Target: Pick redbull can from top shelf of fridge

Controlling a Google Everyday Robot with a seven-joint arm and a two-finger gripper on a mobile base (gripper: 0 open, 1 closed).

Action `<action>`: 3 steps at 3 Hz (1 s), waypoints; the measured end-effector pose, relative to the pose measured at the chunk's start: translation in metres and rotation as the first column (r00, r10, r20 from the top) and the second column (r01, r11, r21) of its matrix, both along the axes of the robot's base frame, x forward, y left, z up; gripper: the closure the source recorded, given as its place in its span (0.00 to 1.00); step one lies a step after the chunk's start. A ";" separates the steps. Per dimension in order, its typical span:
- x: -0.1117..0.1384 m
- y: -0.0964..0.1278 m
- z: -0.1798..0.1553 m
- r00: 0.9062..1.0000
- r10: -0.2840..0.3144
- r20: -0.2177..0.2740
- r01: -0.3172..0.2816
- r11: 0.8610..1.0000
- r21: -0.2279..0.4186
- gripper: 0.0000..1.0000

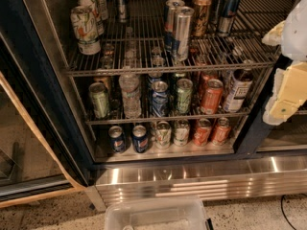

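The redbull can (228, 11), blue over silver with a reddish mark, stands back right on the fridge's (192, 178) top shelf (144, 70); the gripper (286, 92) hangs just right of that shelf, open and empty.

The redbull can (169, 22) is blue over silver (reddish mark). Cream pincer (287, 91) at the right edge; blue-black fridge (36, 104).

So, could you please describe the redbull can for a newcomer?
In the fridge, take the top shelf, right of centre; the gripper shows at the right edge. The redbull can stands right of a brown-gold can: small, slim, blue above, silver below.
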State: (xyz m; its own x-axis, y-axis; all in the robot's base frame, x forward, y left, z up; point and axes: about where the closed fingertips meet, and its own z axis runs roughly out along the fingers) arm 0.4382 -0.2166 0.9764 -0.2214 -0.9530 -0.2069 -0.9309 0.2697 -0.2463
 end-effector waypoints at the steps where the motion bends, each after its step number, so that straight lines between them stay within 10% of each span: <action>1: 0.000 0.000 0.000 1.000 0.000 0.000 0.000 1.000 0.000 0.00; 3: 0.024 0.007 0.010 0.990 -0.053 0.130 0.038 0.992 0.119 0.00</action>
State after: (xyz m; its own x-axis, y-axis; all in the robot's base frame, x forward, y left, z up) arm 0.4626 -0.2091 0.9860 -0.2273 -0.9104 -0.3458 -0.8780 0.3452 -0.3315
